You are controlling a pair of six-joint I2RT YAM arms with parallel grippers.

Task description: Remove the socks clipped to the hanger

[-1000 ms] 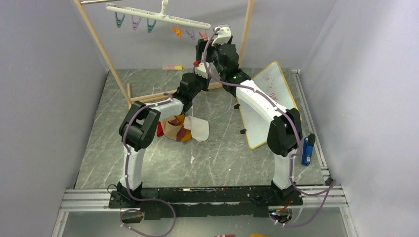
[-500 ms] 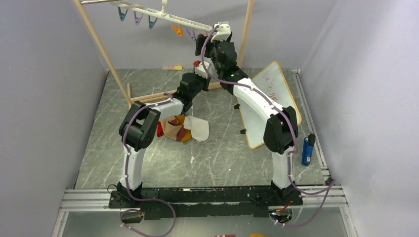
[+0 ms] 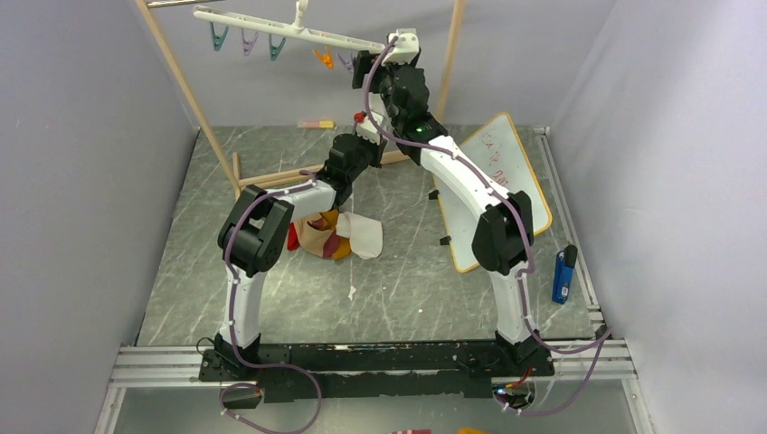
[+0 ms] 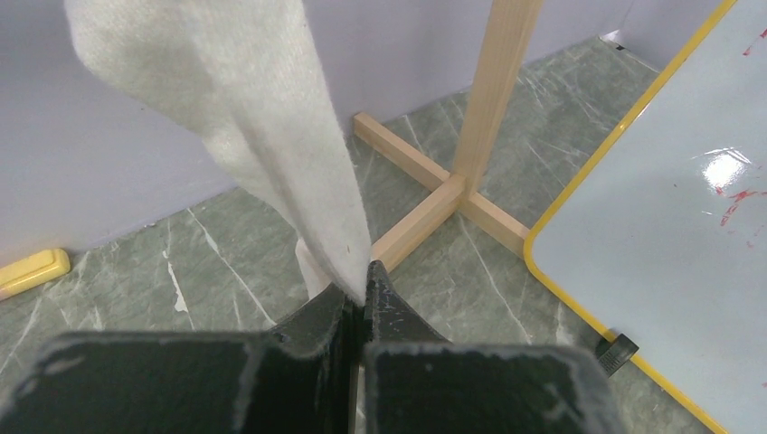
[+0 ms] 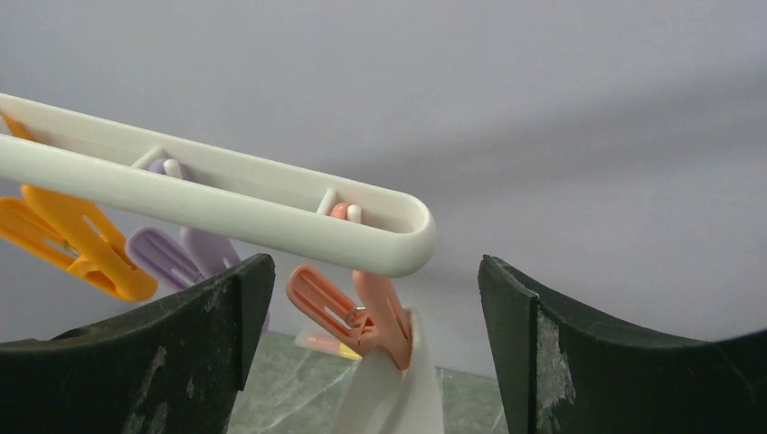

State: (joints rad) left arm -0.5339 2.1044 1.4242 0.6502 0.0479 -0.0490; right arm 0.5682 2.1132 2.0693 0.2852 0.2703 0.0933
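The hanger point(image 3: 289, 33), a long white bar with coloured clips, hangs from the wooden rack at the back. A white sock point(image 5: 398, 398) hangs from the salmon clip point(image 5: 362, 312) at the bar's right end point(image 5: 226, 194). My right gripper point(image 5: 375, 271) is open, its jaws on either side of that clip without touching it. In the top view the right gripper point(image 3: 364, 65) is raised at the bar's end. Lower down, my left gripper point(image 4: 359, 289) is shut on the bottom of the same white sock point(image 4: 262, 136). Several loose socks point(image 3: 335, 233) lie piled on the table.
The rack's wooden posts point(image 3: 194, 99) and crossed foot point(image 4: 452, 194) stand around the hanger. A yellow-edged whiteboard point(image 3: 497, 194) lies at the right, with a blue object point(image 3: 562, 271) beyond it. A small yellow block point(image 3: 316, 123) lies by the back wall.
My right arm has moved up and left, bringing its jaws around the end clip. The hanger swung and settled back. The left gripper has kept its hold on the sock.
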